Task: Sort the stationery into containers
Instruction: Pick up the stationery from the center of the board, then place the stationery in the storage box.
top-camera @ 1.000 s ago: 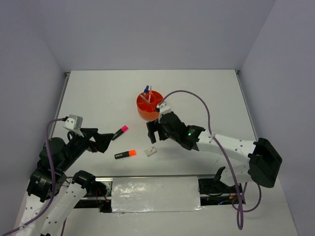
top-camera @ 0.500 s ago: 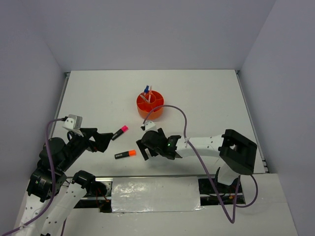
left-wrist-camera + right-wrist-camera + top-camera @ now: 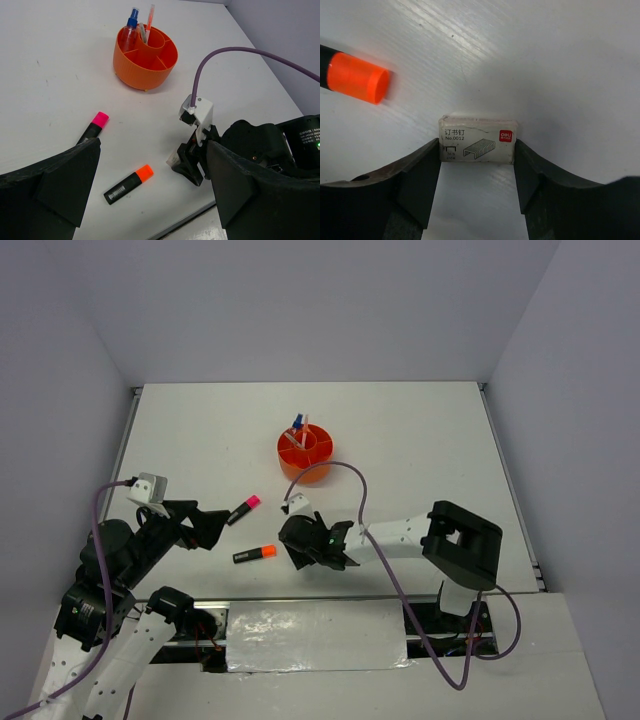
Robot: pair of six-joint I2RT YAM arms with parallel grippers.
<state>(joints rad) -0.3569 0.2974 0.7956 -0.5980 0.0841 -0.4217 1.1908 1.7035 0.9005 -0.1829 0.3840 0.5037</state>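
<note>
A small white staple box (image 3: pixel 477 140) lies flat on the table. My right gripper (image 3: pixel 477 152) is down over it, and its jaws touch both short ends; in the top view the right gripper (image 3: pixel 303 550) hides the box. A black highlighter with an orange cap (image 3: pixel 255 554) lies just left of it, and one with a pink cap (image 3: pixel 243 509) lies farther left. The round orange tub (image 3: pixel 305 453) stands behind them and holds a blue-clear spray bottle (image 3: pixel 131 27) and thin pens. My left gripper (image 3: pixel 212 528) is open and empty, left of the pink highlighter.
The table's near edge, with its metal rail (image 3: pixel 315 600), runs just below the right gripper. The right arm's purple cable (image 3: pixel 335 470) loops over the table between the gripper and the tub. Grey walls close in the back and both sides.
My right gripper has swung from beside the tub down and left to the white box, and now stands around it. The left arm and both highlighters have not moved.
</note>
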